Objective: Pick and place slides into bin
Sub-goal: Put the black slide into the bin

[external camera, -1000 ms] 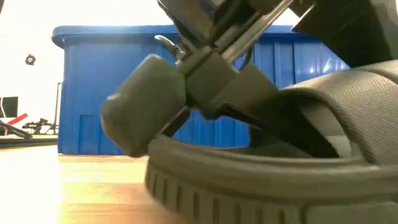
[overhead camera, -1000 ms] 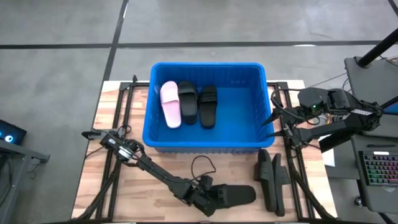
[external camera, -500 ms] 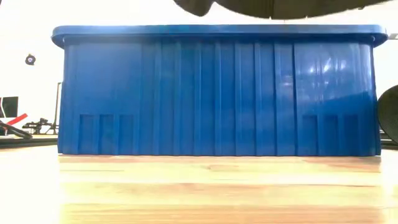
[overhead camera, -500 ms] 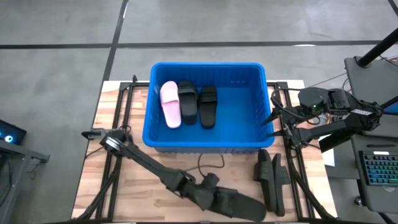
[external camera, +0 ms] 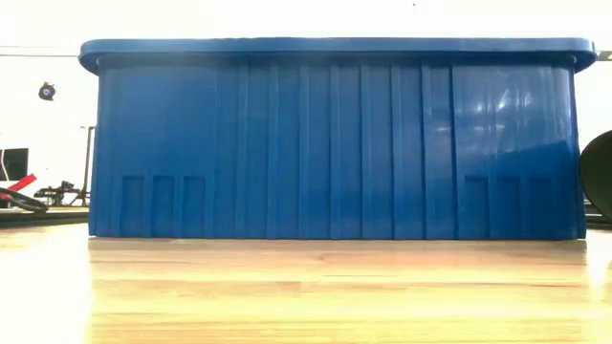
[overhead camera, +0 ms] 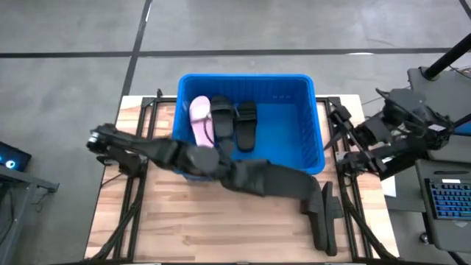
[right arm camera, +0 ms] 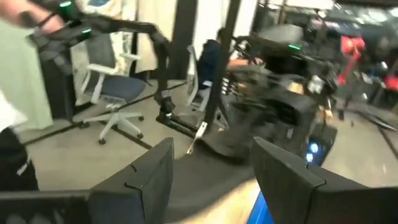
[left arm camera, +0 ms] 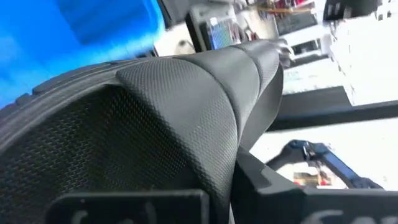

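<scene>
My left gripper (overhead camera: 223, 167) is shut on a black slide (overhead camera: 274, 181) and holds it in the air over the near wall of the blue bin (overhead camera: 313, 118). The slide's wide strap (left arm camera: 205, 106) fills the left wrist view. Inside the bin a pale pink slide (overhead camera: 200, 121) and two black slides (overhead camera: 223, 121) (overhead camera: 246, 125) lie flat on the floor, side by side. Two more black slides (overhead camera: 324, 217) stand on edge on the table, right of the bin's near corner. My right gripper (right arm camera: 211, 180) waits open by the table's right edge. My left gripper holds the black slide by its end toward the table's left (overhead camera: 234, 171), coming at it roughly level from that side. The slide itself hides the fingers on it. The slide is lifted clear and reaches out from the gripper toward the table's right.
The bin's near wall (external camera: 335, 143) stands tall across the low view, with bare wooden table (external camera: 287, 287) in front of it. One of the standing slides (external camera: 601, 177) shows at that view's right edge. A desk with a keyboard (overhead camera: 449, 202) stands beyond the table's right edge.
My left gripper has taken the black slide up off the table near the front edge. It has carried it up and toward the far edge, to the bin's near wall. My right arm has drawn back a little toward the table's right edge.
</scene>
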